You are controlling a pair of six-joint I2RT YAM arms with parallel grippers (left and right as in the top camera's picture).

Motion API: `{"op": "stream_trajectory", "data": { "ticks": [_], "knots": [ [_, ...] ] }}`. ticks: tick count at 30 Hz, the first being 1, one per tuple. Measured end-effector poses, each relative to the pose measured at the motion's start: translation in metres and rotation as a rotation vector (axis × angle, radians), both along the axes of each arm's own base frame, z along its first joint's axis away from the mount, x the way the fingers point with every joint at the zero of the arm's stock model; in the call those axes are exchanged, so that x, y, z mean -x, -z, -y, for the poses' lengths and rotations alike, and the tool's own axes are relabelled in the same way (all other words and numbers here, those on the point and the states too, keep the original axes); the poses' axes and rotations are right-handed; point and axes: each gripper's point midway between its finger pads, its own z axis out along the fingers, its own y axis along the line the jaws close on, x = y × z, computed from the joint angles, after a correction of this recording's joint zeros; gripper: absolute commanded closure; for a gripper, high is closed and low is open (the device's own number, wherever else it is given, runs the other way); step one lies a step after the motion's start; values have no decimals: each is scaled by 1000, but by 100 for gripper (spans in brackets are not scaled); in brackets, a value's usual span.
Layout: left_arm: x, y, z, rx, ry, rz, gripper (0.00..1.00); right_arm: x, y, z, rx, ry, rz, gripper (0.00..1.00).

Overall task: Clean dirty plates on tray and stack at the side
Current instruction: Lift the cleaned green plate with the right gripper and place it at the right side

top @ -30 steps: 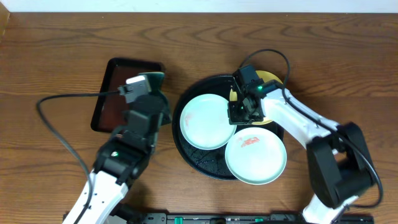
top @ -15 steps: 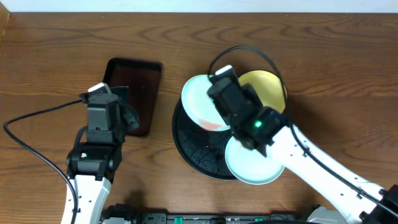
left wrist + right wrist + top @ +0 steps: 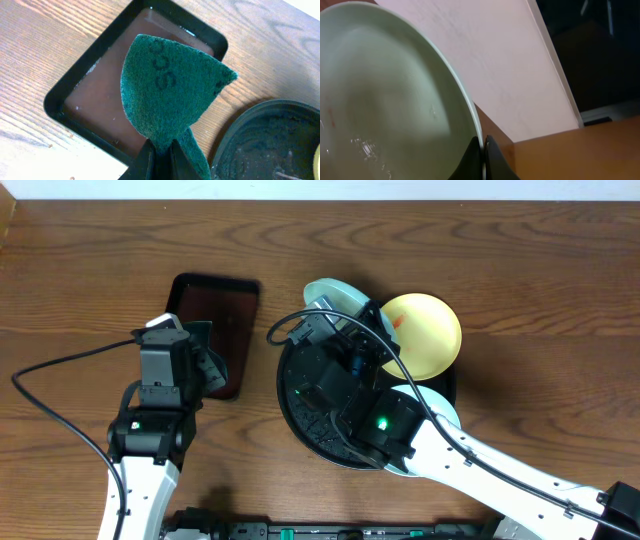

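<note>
Covering much of the tray and seemingly one mint plate: right arm.

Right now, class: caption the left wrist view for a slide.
Left gripper pinches a green scouring pad over the brown tray.

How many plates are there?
3. One mint plate is pinched at its rim by the right claw, over the black tray's far edge. The yellow plate lies at the tray's right side. A second mint plate sits mostly hidden under the right arm.
</note>
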Motion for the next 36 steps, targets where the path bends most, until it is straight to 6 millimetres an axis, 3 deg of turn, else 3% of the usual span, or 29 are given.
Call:
{"op": "stream_trajectory", "data": {
  "ticks": [2, 6, 8, 11, 14, 17, 19, 20, 21, 24, 26, 30, 34, 35, 36],
  "knots": [
    [-1, 5, 0, -1, 0, -17, 93, 1, 3, 2, -7, 7, -9, 99],
    [-2, 11, 1, 4, 5, -40, 92, 1, 40, 8, -105, -20, -162, 99],
    [-2, 13, 2, 6, 7, -45, 93, -10, 71, 13, -352, -6, -310, 99],
    [-2, 13, 3, 8, 9, -46, 93, -23, 90, 22, -601, 36, -425, 99],
    [-1, 14, 2, 8, 9, -51, 93, -37, 104, 47, -787, 122, -513, 99],
    [2, 16, 2, 7, 9, -68, 92, -51, 117, 103, -996, 312, -557, 99],
    [2, 16, 2, 7, 10, -68, 93, -59, 123, 163, -1130, 494, -525, 99],
    [2, 16, 2, 7, 10, -69, 92, -60, 124, 178, -1152, 535, -508, 99],
    [2, 16, 2, 8, 9, -69, 92, -62, 125, 212, -1210, 623, -468, 99],
    [2, 16, 2, 8, 9, -69, 92, -57, 126, 292, -1305, 812, -343, 99],
    [2, 16, 2, 8, 9, -68, 92, -49, 128, 331, -1341, 900, -268, 99],
    [2, 16, 2, 8, 9, -66, 93, -33, 153, 379, -1386, 1030, -152, 99],
    [1, 16, 2, 8, 9, -65, 92, -25, 193, 394, -1406, 1087, -122, 92],
    [1, 16, 2, 7, 10, -65, 93, -16, 216, 394, -1404, 1136, -156, 83],
    [1, 16, 2, 8, 9, -65, 92, -14, 222, 392, -1408, 1148, -171, 63]
  ]
}}
